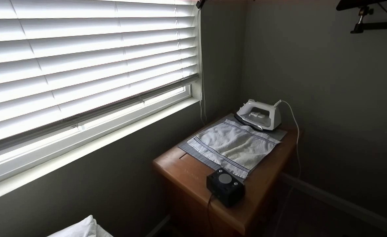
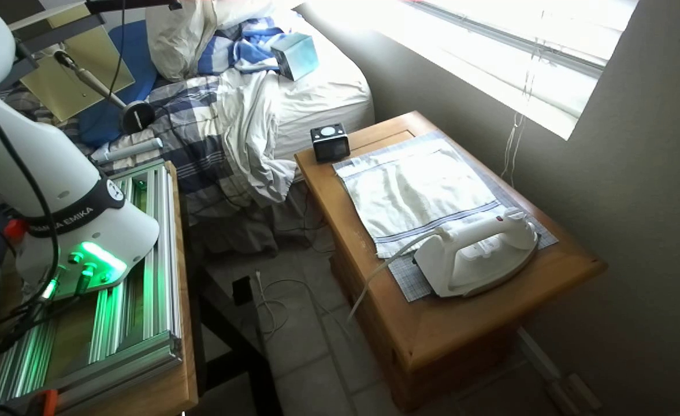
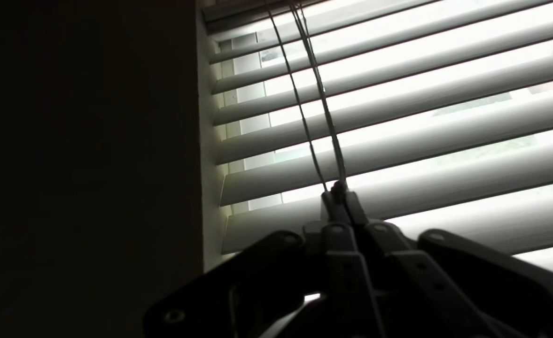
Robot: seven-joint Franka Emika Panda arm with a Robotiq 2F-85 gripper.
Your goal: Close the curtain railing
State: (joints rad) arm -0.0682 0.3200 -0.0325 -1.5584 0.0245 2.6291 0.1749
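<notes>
Tool [image 3: 341,201]: clenched, its tips drawn together on the thin cords [image 3: 323,96]
Cords: lead away from the tool at one end of the blind [image 1: 81,62]; in an exterior view they hang down past the sill [image 1: 114,137]
Blind: behind the tool in the wrist view, spreading off to one side of it; light shows between the slats, bottom edge apart from the sill with a strip of window [image 1: 114,121] beneath
Worktop [image 1: 177,161]: lower than the tool
Towel [image 2: 415,190]: also lower, spread over a grey mat [image 2: 406,282]
Iron [image 2: 484,274]: below the tool's height, on the mat beside one end of the towel
Black box [image 1: 225,187]: lower than the tool, the towel between it and the iron
</notes>
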